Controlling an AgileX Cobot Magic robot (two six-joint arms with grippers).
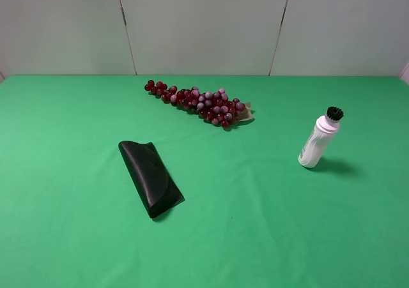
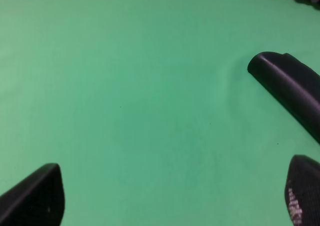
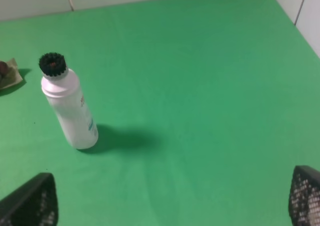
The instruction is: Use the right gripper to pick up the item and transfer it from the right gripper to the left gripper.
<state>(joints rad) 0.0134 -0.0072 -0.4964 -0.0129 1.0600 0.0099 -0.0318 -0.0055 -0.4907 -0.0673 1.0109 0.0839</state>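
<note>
The item, a small white bottle (image 1: 317,142) with a black bristly cap, stands upright on the green table at the right. It also shows in the right wrist view (image 3: 71,108), ahead of the open right gripper (image 3: 175,203), whose two fingertips (image 3: 31,202) are spread wide and empty. The left gripper (image 2: 175,198) is open and empty over bare green cloth, its fingertips (image 2: 35,198) far apart. Neither arm shows in the exterior high view.
A black folded case (image 1: 149,176) lies left of centre and also shows in the left wrist view (image 2: 290,88). A red grape bunch (image 1: 199,103) lies at the back centre. A white panelled wall (image 1: 204,26) bounds the far edge.
</note>
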